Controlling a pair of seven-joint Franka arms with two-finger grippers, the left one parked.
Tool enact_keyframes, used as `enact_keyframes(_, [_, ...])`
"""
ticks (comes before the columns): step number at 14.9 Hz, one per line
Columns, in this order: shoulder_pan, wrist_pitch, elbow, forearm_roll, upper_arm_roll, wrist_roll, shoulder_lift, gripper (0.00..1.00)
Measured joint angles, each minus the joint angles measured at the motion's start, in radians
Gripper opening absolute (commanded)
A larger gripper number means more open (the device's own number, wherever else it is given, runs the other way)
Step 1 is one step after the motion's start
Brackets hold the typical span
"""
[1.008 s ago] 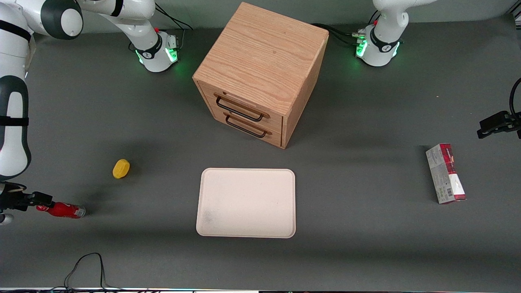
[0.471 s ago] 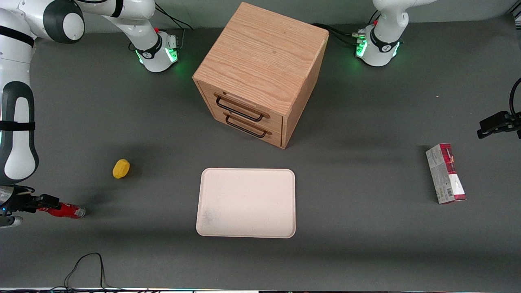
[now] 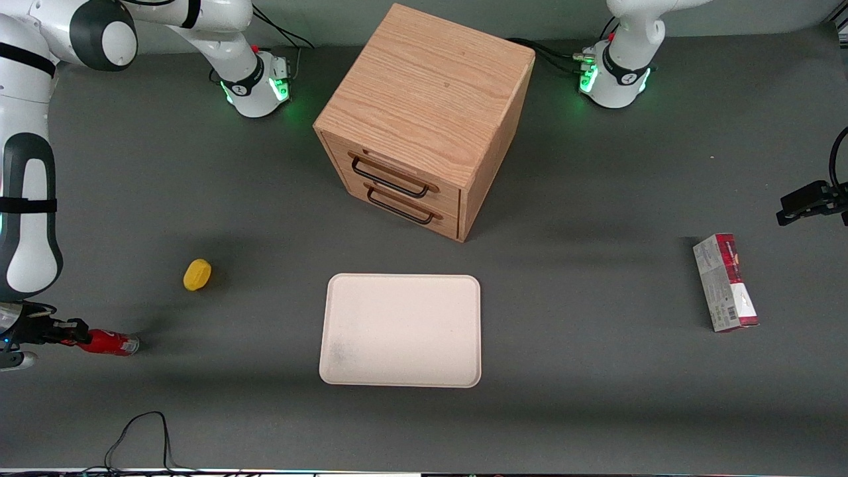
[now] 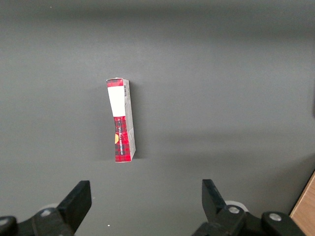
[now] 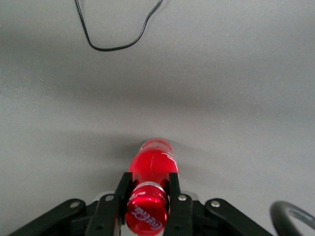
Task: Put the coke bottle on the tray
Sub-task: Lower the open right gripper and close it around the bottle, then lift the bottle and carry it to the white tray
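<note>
The coke bottle [image 3: 109,343], small, slim and red, stands upright on the grey table at the working arm's end, nearer the front camera than the yellow object. My right gripper [image 3: 78,329] is well above the table at the bottle's cap end. In the right wrist view the gripper [image 5: 148,178] has one black finger [image 5: 123,184] on each side of the bottle [image 5: 153,160] just past its red cap, pressed against it. The cream tray [image 3: 400,330] lies flat in the middle of the table, in front of the drawer cabinet, well apart from the bottle.
A wooden drawer cabinet [image 3: 424,119] stands farther from the front camera than the tray. A small yellow object [image 3: 197,274] lies near the bottle. A red-and-grey carton [image 3: 725,282] lies toward the parked arm's end, also in the left wrist view [image 4: 121,120]. A black cable [image 3: 139,430] loops at the table's front edge.
The gripper has slid along the bottle's cap end and settled around its neck. The bottle still stands in the same place on the table.
</note>
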Motion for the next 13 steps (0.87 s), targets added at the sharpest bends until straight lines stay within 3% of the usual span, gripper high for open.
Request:
enact_keyframes(9, [0.055, -0.141, 0.047, -0.006, 0.010, 0.087, -0.068, 0.00])
enact_keyframes(13, [0.144, -0.376, 0.129, -0.095, 0.024, 0.291, -0.196, 0.00])
